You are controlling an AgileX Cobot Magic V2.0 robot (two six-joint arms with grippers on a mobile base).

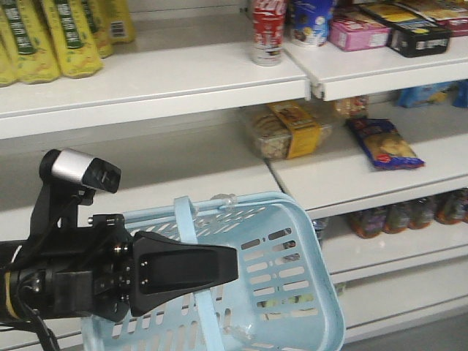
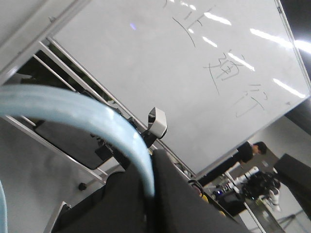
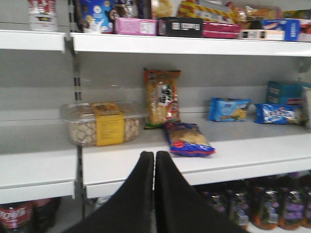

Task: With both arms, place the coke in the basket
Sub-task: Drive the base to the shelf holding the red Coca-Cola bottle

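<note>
Two grippers: the left gripper (image 1: 230, 265) clamps the basket (image 1: 248, 203) by its handle (image 1: 186, 219); the right gripper (image 3: 154, 162) is closed, empty.

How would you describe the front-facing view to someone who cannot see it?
The left gripper, black with a small silver camera, holds a light blue basket by its handle at lower left. Behind are white shop shelves: a coke stands on the top one, snacks lie below.
</note>
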